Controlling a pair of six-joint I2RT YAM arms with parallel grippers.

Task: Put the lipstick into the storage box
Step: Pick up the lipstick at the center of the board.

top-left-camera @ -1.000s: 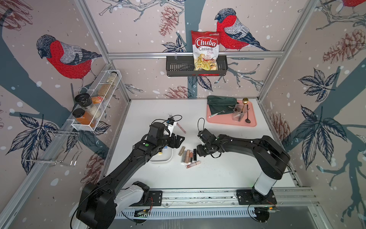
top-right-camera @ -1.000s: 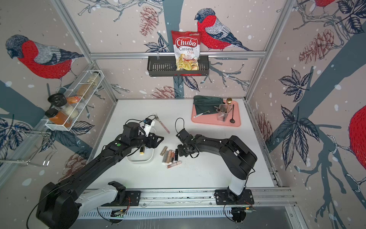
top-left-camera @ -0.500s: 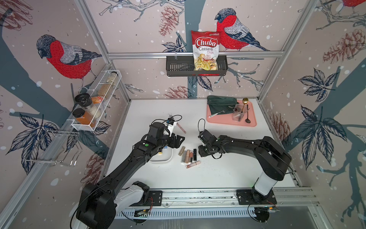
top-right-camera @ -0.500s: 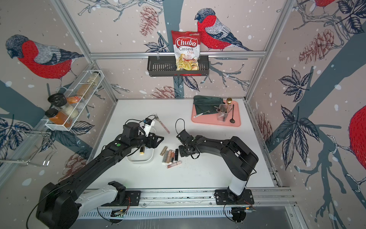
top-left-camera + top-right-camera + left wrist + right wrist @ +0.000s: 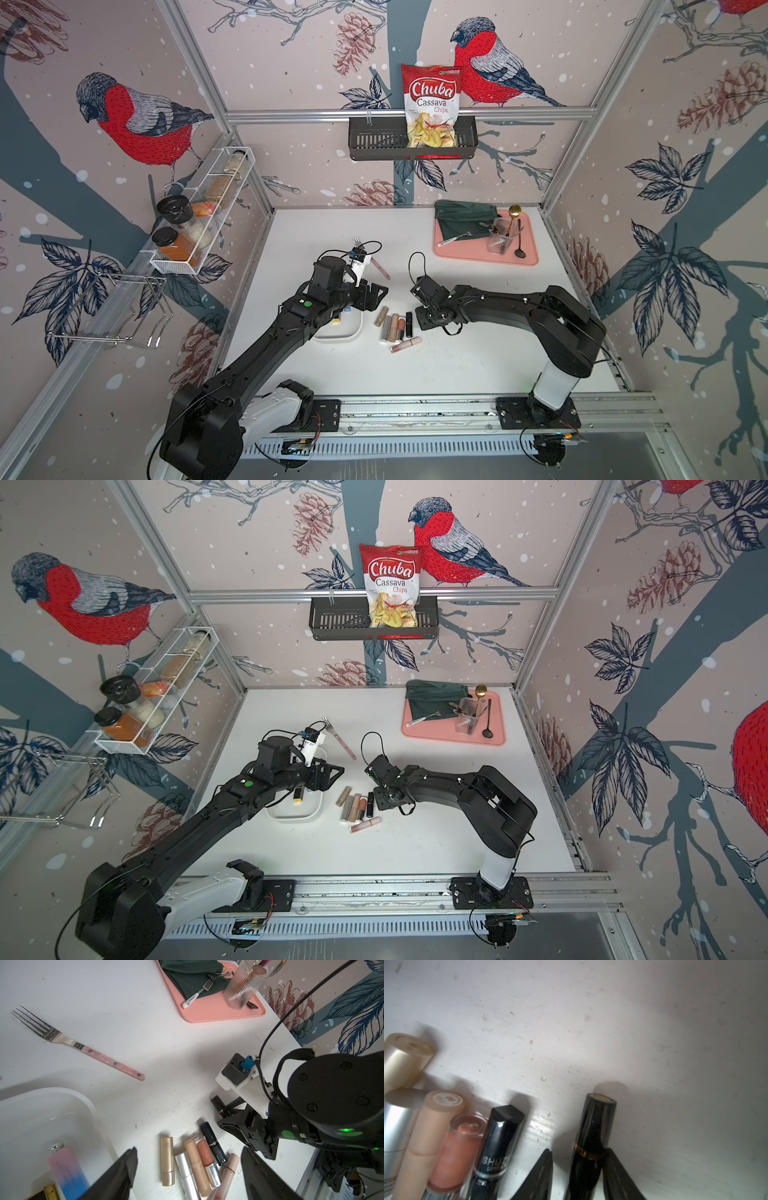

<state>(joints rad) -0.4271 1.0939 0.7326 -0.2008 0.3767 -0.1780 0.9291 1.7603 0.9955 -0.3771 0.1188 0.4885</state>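
Several lipstick tubes (image 5: 395,326) (image 5: 357,806) lie side by side on the white table, right of the storage box (image 5: 345,332) (image 5: 286,812) (image 5: 41,1105). The box is a white tub; inside it lie a pink-and-blue tube (image 5: 66,1169) and a small yellow-and-black item. A black lipstick with a gold band (image 5: 598,1122) (image 5: 219,1105) lies apart from the row. My right gripper (image 5: 579,1150) (image 5: 422,313) straddles it, open: one finger touches it and a gap shows at the other. My left gripper (image 5: 189,1167) (image 5: 376,291) hangs open and empty over the box's near corner and the row.
A fork with a pink handle (image 5: 376,266) (image 5: 83,1049) lies behind the box. At the back right is a pink tray (image 5: 486,255) with a green cloth, a clear cup and cutlery. A black basket (image 5: 374,141) with a chips bag hangs on the back wall, a wire rack (image 5: 199,216) on the left.
My right gripper's jaws have narrowed around the black lipstick. The left arm has barely moved.
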